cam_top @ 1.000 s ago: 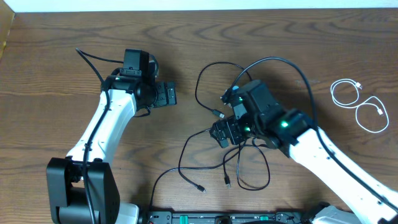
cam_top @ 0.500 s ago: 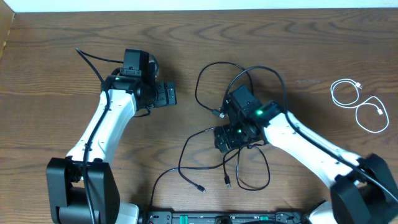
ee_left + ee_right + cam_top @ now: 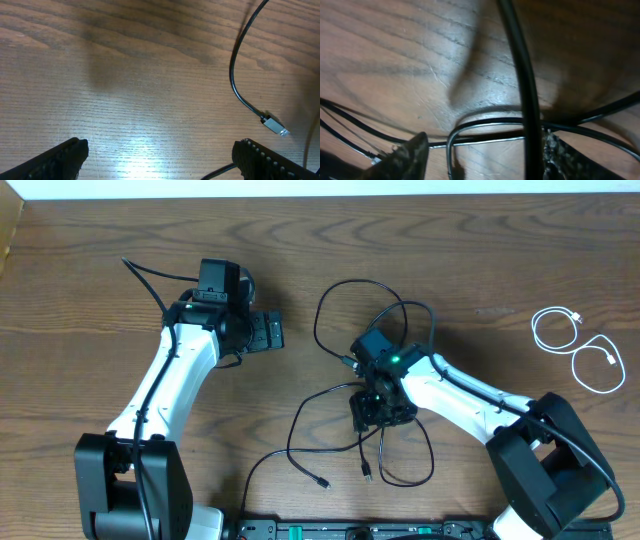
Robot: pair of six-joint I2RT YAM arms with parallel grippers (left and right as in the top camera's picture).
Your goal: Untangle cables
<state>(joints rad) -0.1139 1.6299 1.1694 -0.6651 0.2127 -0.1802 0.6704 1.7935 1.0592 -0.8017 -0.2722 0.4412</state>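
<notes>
Several black cables [image 3: 340, 395] lie tangled in loops at the table's middle. A white cable [image 3: 575, 350] lies coiled apart at the far right. My right gripper [image 3: 382, 408] points down into the tangle. In the right wrist view its jaws [image 3: 485, 155] stand apart with a thick black cable [image 3: 522, 75] and a thinner loop [image 3: 470, 125] between them, the thick one close to the right finger. My left gripper [image 3: 268, 332] hovers open to the left of the tangle. Between its fingertips [image 3: 160, 160] is bare wood, and a black cable end with a silver plug [image 3: 275, 125] lies ahead.
The arms' own thicker black wires run from the bases [image 3: 300, 530] at the front edge. One loose cable end [image 3: 322, 483] and another plug [image 3: 366, 475] lie near the front. A pale edge [image 3: 320, 188] bounds the table at the back.
My right gripper has swung left and lower into the tangle and its jaws have narrowed around cables. The upper black loop has stayed in place. The left arm has stayed still.
</notes>
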